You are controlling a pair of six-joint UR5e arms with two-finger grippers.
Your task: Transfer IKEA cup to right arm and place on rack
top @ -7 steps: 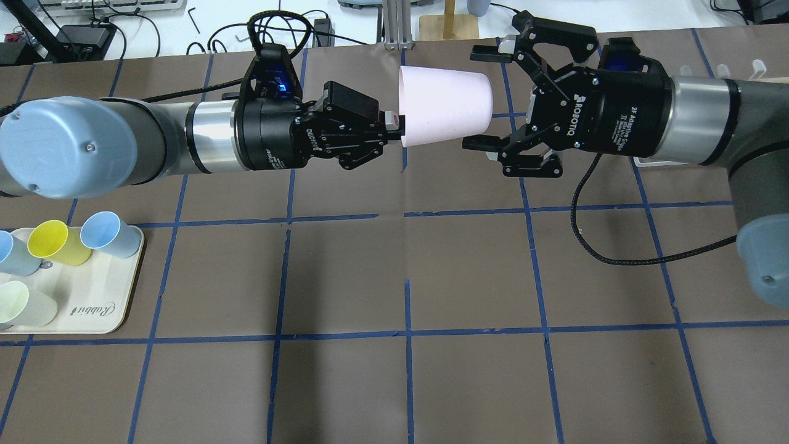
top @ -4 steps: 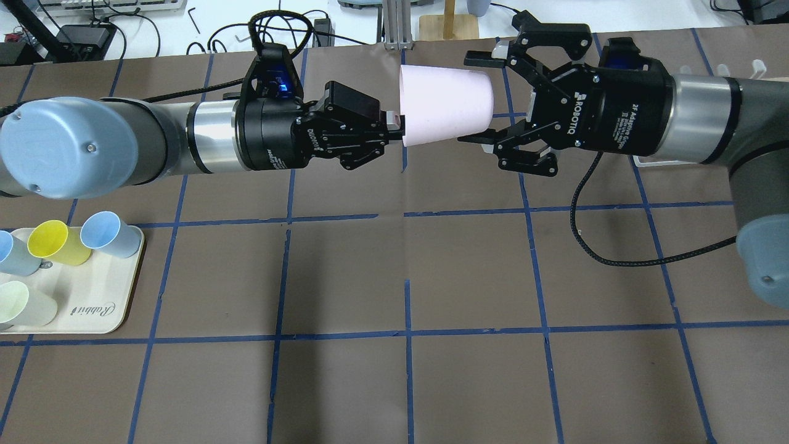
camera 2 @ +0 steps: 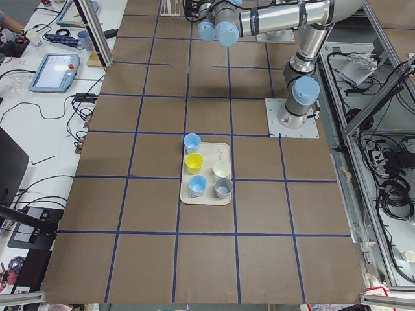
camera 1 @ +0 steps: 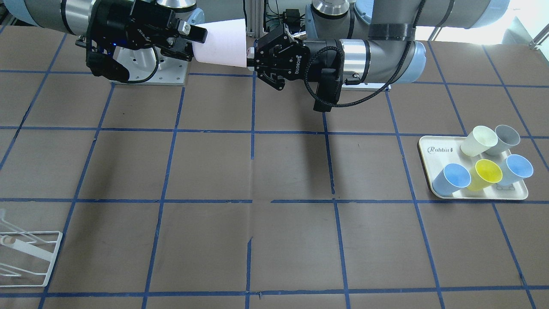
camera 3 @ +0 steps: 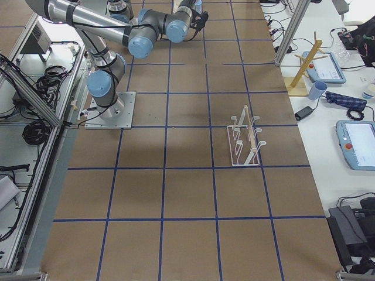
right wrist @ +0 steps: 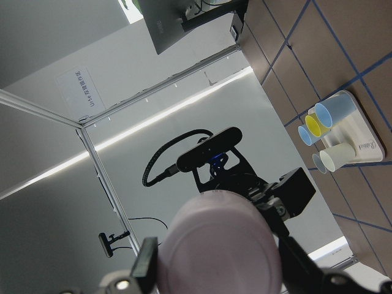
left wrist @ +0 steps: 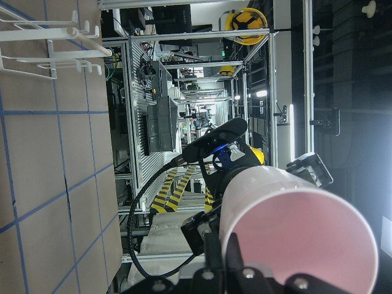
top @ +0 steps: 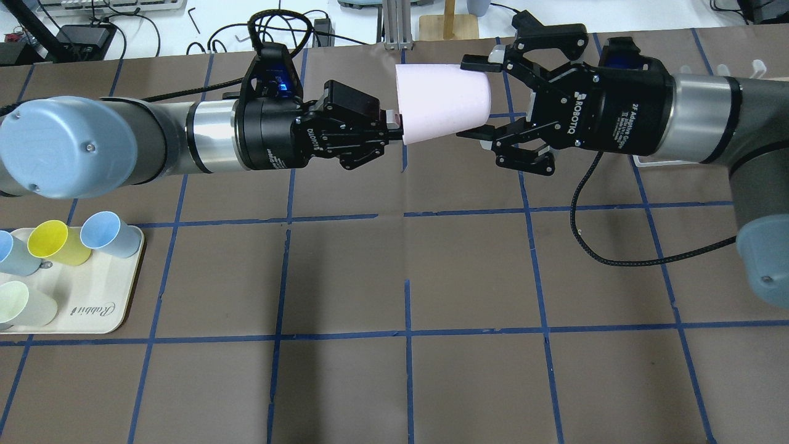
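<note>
Handover midway: IKEA cup [top: 441, 102] aloft over table [top: 407, 259], left gripper [top: 394, 126] jaws clenched on rim, right gripper [top: 478, 97] jaws still closing around base. Left release and rack [camera 3: 243, 140] placement remain.

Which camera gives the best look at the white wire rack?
The exterior right view: the whole rack stands in the open, unobstructed. The front-facing view crops it at the lower left edge, the left wrist view catches only its rods, and overhead the right arm hides nearly all of it.
</note>
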